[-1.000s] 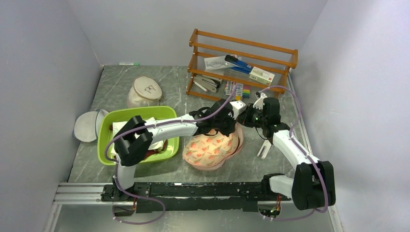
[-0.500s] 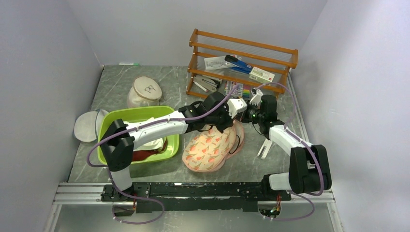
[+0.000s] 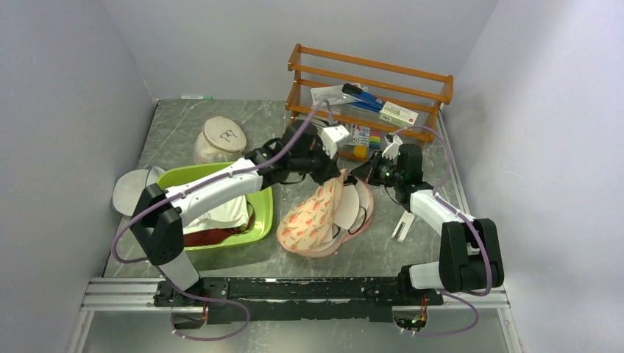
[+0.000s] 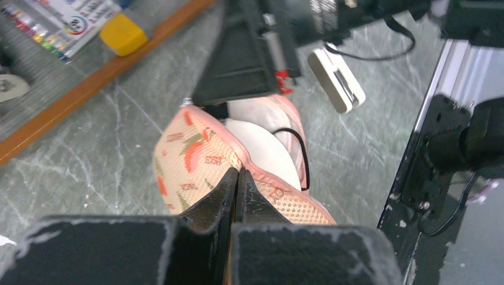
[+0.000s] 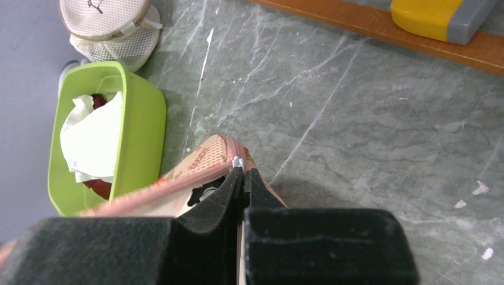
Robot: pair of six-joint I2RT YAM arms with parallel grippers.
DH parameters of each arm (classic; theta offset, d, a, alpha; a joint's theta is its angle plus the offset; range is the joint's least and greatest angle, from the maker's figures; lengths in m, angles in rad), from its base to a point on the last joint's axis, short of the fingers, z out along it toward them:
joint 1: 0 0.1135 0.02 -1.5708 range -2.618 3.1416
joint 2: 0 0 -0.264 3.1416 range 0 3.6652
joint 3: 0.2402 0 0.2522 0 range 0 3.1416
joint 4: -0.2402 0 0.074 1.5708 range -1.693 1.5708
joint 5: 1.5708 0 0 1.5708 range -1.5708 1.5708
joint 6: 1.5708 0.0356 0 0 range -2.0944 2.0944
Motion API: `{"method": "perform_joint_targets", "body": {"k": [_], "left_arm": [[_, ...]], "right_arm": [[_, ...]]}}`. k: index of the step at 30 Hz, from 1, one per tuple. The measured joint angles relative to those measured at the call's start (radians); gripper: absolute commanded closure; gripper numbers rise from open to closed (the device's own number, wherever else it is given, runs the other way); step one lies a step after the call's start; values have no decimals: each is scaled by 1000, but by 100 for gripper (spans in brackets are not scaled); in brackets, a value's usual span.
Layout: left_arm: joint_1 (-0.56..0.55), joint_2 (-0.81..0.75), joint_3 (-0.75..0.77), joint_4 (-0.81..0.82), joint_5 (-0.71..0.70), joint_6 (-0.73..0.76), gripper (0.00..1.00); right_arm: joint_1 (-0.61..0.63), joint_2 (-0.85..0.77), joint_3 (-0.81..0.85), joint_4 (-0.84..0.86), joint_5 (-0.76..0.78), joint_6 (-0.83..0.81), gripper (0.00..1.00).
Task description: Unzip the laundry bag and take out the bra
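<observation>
Left gripper is clamped on the raised flap of the laundry bag, mid-frame in the top view. Your right gripper pinches shut on the rim at the bag's upper-right end. Between them the white bra lies exposed, nearer your right arm, with bare table lower right.

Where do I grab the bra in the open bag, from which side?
Probably pinch the bra's white cup edge by its black strap, coming from the laundry bag's open right side: the left gripper holds the printed flap up, exposing the cup.
</observation>
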Motion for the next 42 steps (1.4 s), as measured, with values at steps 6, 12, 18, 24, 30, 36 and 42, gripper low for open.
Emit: {"method": "perform_joint_targets", "body": {"k": [6,12,18,24,30,36,42], "left_arm": [[139,23,56,-47,143,-90,93],[203,79,110,-110,183,-112,93],[231,106,120,-158,158,-113,93],[236,97,115,-152,137,-116,93],[234,89,101,-113,258,-121,81],[119,39,-47,43,290,-172,31],[-73,30,-90,128,109,-212,10]], "right_arm": [[-3,-56,10,-88,16,-48,100],[-6,-111,13,-197,42,-87,100],[-7,-133,21,-253,53,-95,100],[-7,-127,45,-275,51,-97,100],[-7,-126,54,-292,41,-95,100],[-14,-126,71,-322,57,-58,100],[-14,-126,92,-330,32,2,100]]}}
